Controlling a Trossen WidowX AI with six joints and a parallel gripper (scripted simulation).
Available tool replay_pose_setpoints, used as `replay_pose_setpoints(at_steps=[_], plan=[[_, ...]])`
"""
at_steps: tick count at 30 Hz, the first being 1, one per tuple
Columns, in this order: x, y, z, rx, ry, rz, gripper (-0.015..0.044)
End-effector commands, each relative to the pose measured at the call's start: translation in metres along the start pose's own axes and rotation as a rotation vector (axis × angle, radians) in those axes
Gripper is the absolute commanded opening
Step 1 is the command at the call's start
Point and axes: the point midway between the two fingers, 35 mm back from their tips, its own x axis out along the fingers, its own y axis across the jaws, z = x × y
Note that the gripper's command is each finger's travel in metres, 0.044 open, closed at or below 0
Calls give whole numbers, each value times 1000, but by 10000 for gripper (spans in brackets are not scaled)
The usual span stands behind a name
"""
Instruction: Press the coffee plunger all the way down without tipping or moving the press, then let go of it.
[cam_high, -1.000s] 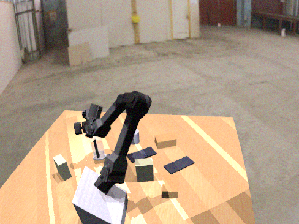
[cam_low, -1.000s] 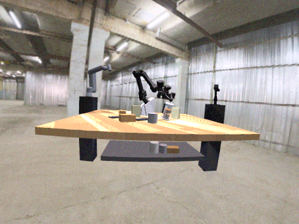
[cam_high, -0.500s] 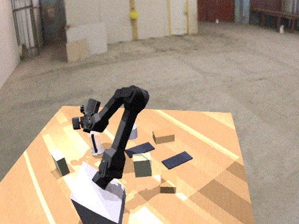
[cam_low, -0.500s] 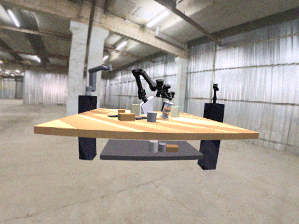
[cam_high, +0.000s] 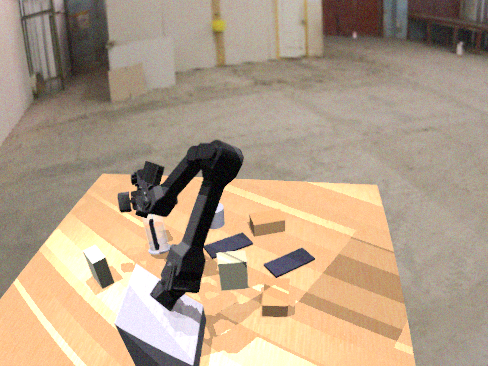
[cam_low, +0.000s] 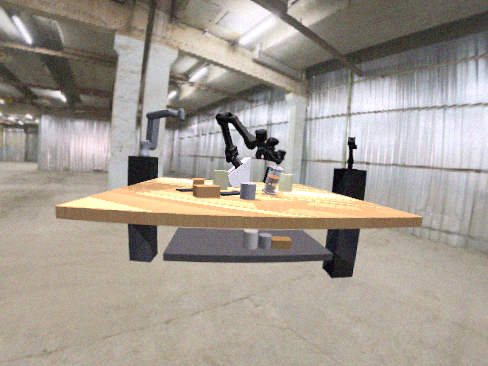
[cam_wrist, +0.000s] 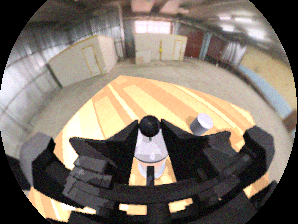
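Observation:
The coffee press (cam_high: 162, 235) (cam_low: 273, 183) (cam_wrist: 151, 150) is a clear cylinder with a pale lid and base and a dark handle on the arm's side. In the exterior view it leans a little, its top to the right. My gripper (cam_low: 277, 160) (cam_wrist: 149, 121) is above the press, shut on the round black plunger knob (cam_wrist: 149, 123), which shows between the fingertips in the wrist view. The arm hides the knob in the top view. A little space shows between knob and lid; the plunger's exact depth is unclear.
A grey-blue cylinder (cam_high: 218, 217) (cam_low: 248, 191) (cam_wrist: 202, 124) stands near the press. A pale green block (cam_high: 99, 267) (cam_low: 286, 183) stands on its other side. Another green block (cam_high: 233, 272), two dark flat plates (cam_high: 228, 245) (cam_high: 289, 262) and two brown blocks (cam_high: 267, 225) (cam_high: 275, 306) are also on the table.

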Motion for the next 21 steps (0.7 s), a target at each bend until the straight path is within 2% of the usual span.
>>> replay_pose_setpoints(at_steps=[1, 21], plan=[[3, 0, -6, -10, 18, 0, 127], [5, 0, -4, -10, 18, 0, 127]])
